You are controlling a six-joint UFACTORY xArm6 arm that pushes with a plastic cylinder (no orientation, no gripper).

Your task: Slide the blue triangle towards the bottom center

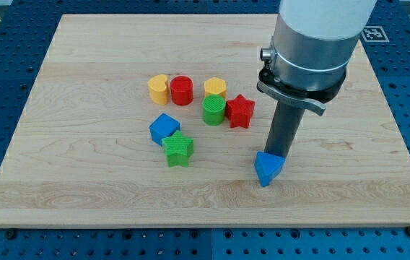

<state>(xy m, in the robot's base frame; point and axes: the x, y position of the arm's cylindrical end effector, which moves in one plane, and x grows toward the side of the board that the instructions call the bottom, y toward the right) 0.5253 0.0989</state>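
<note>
The arm's upper body is cut off at the view's top. My tip (275, 154), the tool, is a plain rod with no jaws; it holds nothing and touches the upper edge of the blue triangular plastic block (268, 169). This block lies right of centre on the light wooden bench (82, 195), near its bottom edge. Blocks counted: two blue, two yellow, two red, two green.

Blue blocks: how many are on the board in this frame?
2. A blue cube sits left of centre, touching the green star. The blue triangle lies right of centre, at my tip. The arm could hide others behind it.
</note>
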